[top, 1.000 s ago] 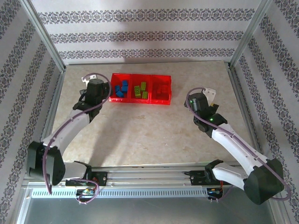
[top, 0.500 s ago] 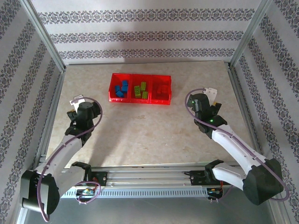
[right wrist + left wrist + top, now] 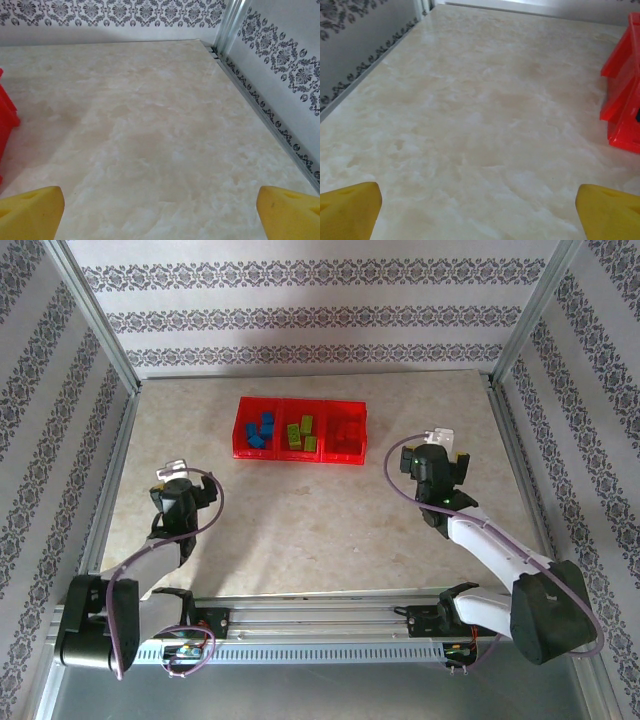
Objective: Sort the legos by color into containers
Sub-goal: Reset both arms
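The left gripper hovers over the marbled beige worktop, jaws released and empty. Farther back, the translucent red three-compartment plastic tray holds small blue plastic bricks left, lime-green bricks middle and red bricks right. The right gripper hangs with jaws released, also empty.

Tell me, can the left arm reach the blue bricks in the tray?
Probably yes: the left gripper is open and empty, bare table lies between it and the tray, and the blue bricks sit in its open nearest compartment.
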You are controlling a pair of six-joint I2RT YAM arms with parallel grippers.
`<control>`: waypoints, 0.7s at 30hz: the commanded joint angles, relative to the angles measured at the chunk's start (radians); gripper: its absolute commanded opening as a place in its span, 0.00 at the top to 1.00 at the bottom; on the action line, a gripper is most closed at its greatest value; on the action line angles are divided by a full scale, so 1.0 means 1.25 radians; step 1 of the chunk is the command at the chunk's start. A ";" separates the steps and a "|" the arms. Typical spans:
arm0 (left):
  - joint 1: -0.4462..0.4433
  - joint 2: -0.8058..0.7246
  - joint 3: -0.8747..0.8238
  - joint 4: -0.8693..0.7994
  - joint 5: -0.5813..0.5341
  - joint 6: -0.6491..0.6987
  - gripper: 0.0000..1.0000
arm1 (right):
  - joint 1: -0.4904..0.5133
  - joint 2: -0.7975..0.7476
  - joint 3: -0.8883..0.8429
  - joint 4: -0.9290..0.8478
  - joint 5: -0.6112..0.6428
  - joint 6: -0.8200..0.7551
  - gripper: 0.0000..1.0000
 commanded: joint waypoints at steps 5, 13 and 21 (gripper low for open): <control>0.040 0.119 -0.016 0.281 0.093 0.071 0.00 | -0.084 -0.011 -0.075 0.158 -0.110 -0.006 0.02; 0.077 0.270 -0.007 0.445 0.169 0.050 0.00 | -0.118 -0.016 -0.132 0.265 -0.135 -0.028 0.02; 0.086 0.391 -0.007 0.586 0.326 0.094 0.00 | -0.137 0.014 -0.184 0.420 -0.190 -0.062 0.02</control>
